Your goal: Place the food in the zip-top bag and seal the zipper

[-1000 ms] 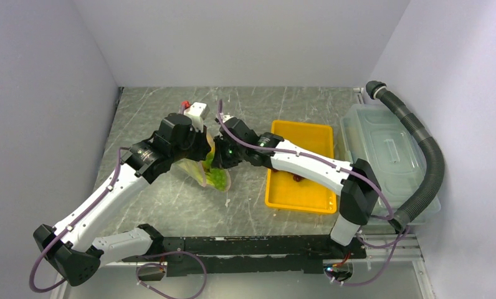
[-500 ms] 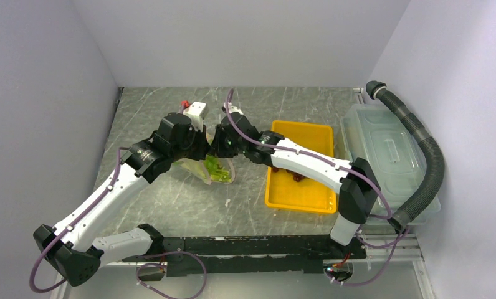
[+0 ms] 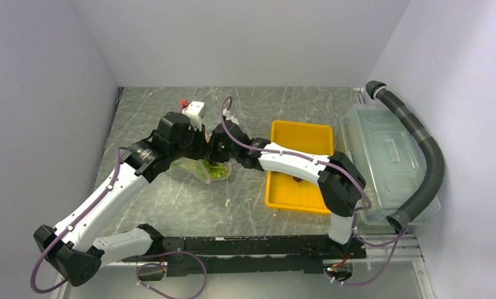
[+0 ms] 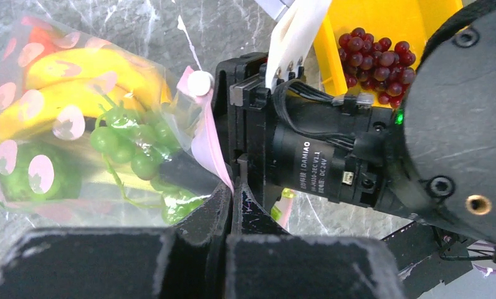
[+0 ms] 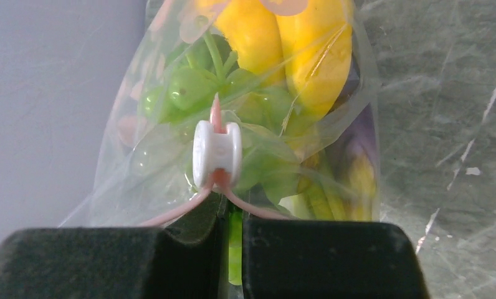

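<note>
The zip-top bag (image 3: 207,169) lies between my two grippers, left of the tray. Through its clear wall I see food: yellow bananas (image 4: 77,81), green grapes (image 4: 130,140) and a leafy piece (image 5: 276,180). My left gripper (image 4: 233,187) is shut on the pink zipper (image 4: 205,146) at the bag's mouth. A white slider (image 5: 216,152) sits on the strip, and the two pink lips part just below it over my right gripper (image 5: 230,205). That gripper is shut, its tips poking into the mouth right behind the slider. Purple grapes (image 4: 373,56) lie in the tray.
The yellow tray (image 3: 301,128) stands right of the bag under my right forearm. A translucent lidded bin (image 3: 386,156) and a black ribbed hose (image 3: 429,156) are along the right wall. Grey walls close the back and both sides.
My right arm has swung left and its wrist has moved toward the back, along the bag's mouth. The bag has bunched up and shifted slightly back. My left gripper kept its hold.
</note>
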You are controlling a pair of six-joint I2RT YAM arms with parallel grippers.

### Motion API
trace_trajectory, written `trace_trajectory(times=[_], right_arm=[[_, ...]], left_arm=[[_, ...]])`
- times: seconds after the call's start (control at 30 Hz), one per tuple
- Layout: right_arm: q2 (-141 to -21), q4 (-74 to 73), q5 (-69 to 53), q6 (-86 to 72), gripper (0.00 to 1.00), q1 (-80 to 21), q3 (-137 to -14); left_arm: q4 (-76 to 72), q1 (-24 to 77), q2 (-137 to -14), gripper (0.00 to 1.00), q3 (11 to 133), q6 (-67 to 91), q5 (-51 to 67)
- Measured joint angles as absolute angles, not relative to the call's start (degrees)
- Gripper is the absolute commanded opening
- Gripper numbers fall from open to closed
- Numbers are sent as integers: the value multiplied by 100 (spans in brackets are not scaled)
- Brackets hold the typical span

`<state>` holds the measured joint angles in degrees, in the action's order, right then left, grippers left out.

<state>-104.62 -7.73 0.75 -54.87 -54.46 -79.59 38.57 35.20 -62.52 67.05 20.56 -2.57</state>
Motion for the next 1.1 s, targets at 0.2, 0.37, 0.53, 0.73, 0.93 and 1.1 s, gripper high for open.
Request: trace_trajectory(times=[0.2, 0.37, 0.53, 0.73, 0.93, 1.1], right_arm=[[-10545, -325, -43, -5734, 0, -5520, -7881], [-10554, 80, -176, -5867, 0, -5524, -7686], [-10554, 427, -294, -5870, 4, -5527, -7461], [-10479, 838, -320, -5863, 39, -5529, -7100], [-10047, 915, -233, -5749, 50, -5529, -6698], [-9454, 904, -5, -5612, 51, -5529, -6462]], left_arm=[[3863, 3463, -6257, 0, 6705, 2047, -250], [3863, 3446, -6257, 0, 6705, 2049, -248], [3868, 3444, -6257, 0, 6702, 2049, -189], [3868, 3430, -6235, 0, 6685, 2051, -75], [3854, 3426, -6193, 0, 6685, 2058, -60], [3848, 3426, -6119, 0, 6685, 2064, -69]])
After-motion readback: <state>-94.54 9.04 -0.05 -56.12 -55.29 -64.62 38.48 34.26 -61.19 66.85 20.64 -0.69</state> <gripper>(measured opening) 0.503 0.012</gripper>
